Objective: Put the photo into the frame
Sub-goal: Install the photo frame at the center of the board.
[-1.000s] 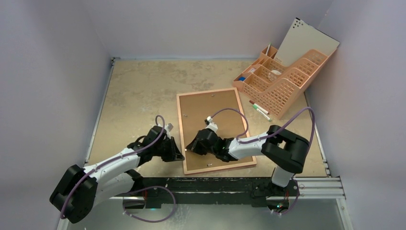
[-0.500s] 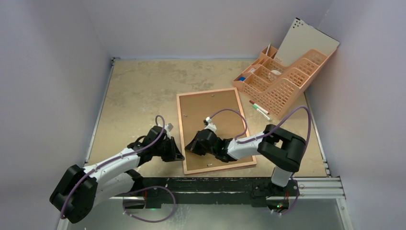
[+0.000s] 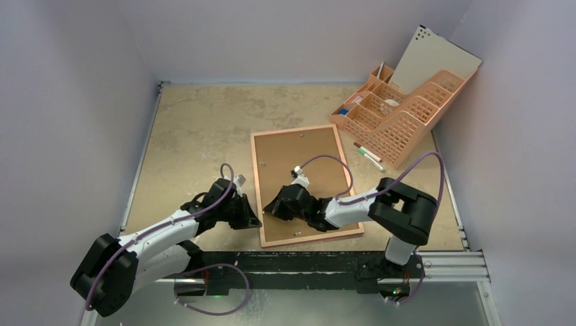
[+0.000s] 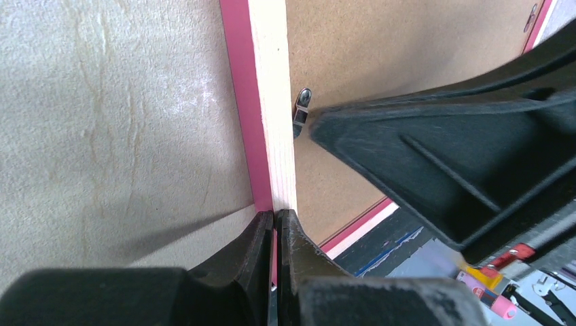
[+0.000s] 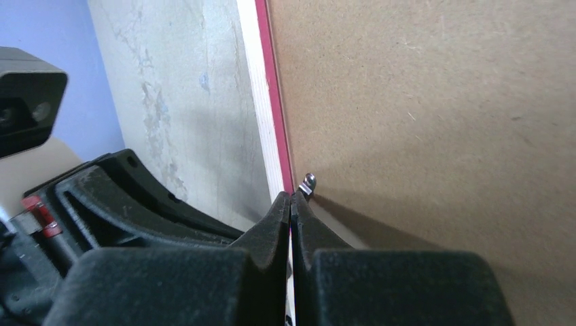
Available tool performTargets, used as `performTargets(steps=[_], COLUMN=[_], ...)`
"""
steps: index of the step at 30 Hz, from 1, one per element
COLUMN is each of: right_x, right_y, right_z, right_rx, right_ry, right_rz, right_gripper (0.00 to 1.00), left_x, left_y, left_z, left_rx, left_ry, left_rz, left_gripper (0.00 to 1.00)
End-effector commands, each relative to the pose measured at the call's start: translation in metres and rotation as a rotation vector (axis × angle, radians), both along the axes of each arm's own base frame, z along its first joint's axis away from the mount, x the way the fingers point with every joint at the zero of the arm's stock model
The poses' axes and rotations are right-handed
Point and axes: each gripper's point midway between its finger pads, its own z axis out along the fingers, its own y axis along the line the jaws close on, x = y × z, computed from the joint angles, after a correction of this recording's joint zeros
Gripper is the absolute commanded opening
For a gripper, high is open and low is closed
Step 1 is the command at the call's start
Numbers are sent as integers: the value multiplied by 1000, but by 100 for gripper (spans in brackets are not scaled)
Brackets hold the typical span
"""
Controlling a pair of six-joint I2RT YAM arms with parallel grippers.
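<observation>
The frame lay face-down near the middle of the table, pale wood reverse up and pink showing along its edges. The brown backing board sat inside it. The photo was not visible in any view; if it was under the board, that could not be confirmed.

At the frame's left rail, a small metal retaining clip stood just off the tips of the right gripper, whose jaws were pressed together on nothing. The left gripper was not quite shut, its tips against the rail's outer edge near the near-left corner.

Over the last second almost nothing moved: only the right arm's elbow shifted slightly, while both gripper tips and the frame stayed put. That suggested slow work on the clip with the left arm bracing, probably a late fastening step.
</observation>
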Motion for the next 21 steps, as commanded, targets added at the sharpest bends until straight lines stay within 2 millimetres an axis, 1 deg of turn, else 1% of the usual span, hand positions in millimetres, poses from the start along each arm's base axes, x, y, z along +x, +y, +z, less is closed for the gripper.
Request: performTargets(steps=[1, 4, 9, 14, 21], right_x=[12, 9, 4, 0, -1], right_y=[-13, -14, -6, -4, -3], right_z=[26, 21, 8, -3, -13], right_rx=[18, 3, 4, -12, -41], right_ry=[-88, -78, -48, -20, -1], right_rz=[-66, -51, -14, 4, 8], right_gripper=[2, 4, 6, 5, 5], left_x=[-2, -1, -2, -2, -2], left_y=[21, 21, 21, 21, 21], left_z=[-18, -19, -19, -19, -20], left_rx=[121, 123, 123, 120, 121], left_ry=[16, 17, 17, 17, 18], left_rz=[50, 49, 48, 48, 48], left_gripper=[1, 2, 2, 2, 1])
